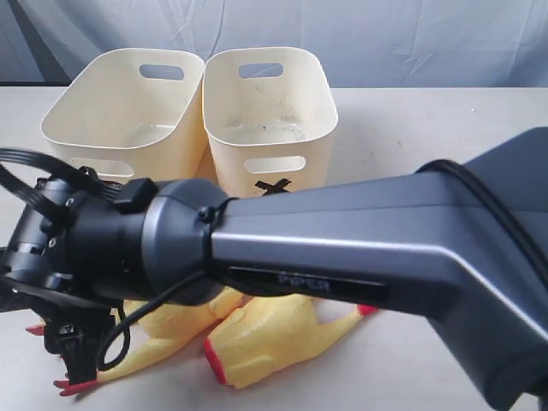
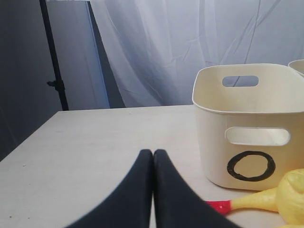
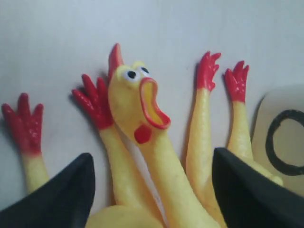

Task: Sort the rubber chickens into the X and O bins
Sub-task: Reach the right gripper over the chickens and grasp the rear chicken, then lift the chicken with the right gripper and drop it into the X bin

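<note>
My right gripper (image 3: pixel 152 159) is open, its black fingers (image 3: pixel 59 194) straddling the long neck of a yellow rubber chicken (image 3: pixel 137 99) that lies face up with its beak open. Red feet (image 3: pixel 95 102) of other chickens spread around the head. In the exterior view the right arm reaches across to the lower left, its gripper (image 1: pixel 81 351) low over the chickens (image 1: pixel 171 330). A shorter headless chicken with a red rim (image 1: pixel 257 338) lies beside them. My left gripper (image 2: pixel 153 154) is shut on nothing, near the O bin (image 2: pixel 247 123). The X bin (image 1: pixel 270 103) stands beside the other bin (image 1: pixel 120 111).
The big grey right arm (image 1: pixel 385 257) blocks much of the exterior view, hiding the left bin's mark and the left gripper. A chicken leg with a red foot (image 2: pixel 219 206) lies just in front of the O bin. A white curtain (image 2: pixel 190 42) hangs behind the table.
</note>
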{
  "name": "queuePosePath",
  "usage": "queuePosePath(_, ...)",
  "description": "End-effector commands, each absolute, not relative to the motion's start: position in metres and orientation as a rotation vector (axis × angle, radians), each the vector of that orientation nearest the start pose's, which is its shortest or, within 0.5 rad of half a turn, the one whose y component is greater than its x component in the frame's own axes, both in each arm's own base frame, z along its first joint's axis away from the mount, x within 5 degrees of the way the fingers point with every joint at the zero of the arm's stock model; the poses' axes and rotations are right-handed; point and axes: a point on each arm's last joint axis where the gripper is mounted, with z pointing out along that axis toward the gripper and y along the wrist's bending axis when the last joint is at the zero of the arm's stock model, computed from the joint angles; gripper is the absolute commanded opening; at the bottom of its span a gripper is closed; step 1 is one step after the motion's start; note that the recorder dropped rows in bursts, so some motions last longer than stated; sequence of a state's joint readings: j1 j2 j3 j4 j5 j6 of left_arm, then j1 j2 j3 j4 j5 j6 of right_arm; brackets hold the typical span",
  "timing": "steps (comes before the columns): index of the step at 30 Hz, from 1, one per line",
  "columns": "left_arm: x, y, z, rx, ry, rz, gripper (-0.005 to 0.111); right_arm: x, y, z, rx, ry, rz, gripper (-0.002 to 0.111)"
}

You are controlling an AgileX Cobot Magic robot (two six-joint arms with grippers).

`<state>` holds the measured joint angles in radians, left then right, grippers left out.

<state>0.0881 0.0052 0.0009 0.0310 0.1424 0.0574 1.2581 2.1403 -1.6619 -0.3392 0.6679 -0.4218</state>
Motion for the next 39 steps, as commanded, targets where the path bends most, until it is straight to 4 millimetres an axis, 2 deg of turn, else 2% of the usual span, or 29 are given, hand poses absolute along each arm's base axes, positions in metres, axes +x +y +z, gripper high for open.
queuePosePath(1, 0.056, 0.005, 0.201, 0.002, 1.618, 0.131, 0.0, 0.156, 0.455, 0.184, -2.076, 1.45, -0.032, 0.065)
queuePosePath(11, 0.056, 0.005, 0.201, 0.002, 1.618, 0.131, 0.0, 0.156, 0.461, 0.162, -2.087, 1.443, -0.013, 0.065)
queuePosePath(17, 0.056, 0.005, 0.201, 0.002, 1.618, 0.131, 0.0, 0.161, 0.461, 0.149, -2.126, 1.398, -0.084, 0.061)
queuePosePath(24, 0.056, 0.005, 0.201, 0.002, 1.618, 0.131, 0.0, 0.168, 0.459, 0.136, -2.176, 1.342, -0.204, 0.032)
queuePosePath(27, 0.056, 0.005, 0.201, 0.002, 1.618, 0.131, 0.0, 0.17, 0.457, 0.136, -2.183, 1.343, -0.223, 0.011)
queuePosePath(28, 0.056, 0.005, 0.201, 0.002, 1.618, 0.131, 0.0, 0.171, 0.456, 0.138, -2.189, 1.331, -0.25, 0.001)
queuePosePath(33, 0.056, 0.005, 0.201, 0.002, 1.618, 0.131, 0.0, 0.179, 0.46, 0.161, -2.081, 1.386, -0.31, -0.001)
queuePosePath(39, 0.056, 0.005, 0.201, 0.002, 1.618, 0.131, 0.0, 0.185, 0.467, 0.208, -1.944, 1.427, -0.294, -0.001)
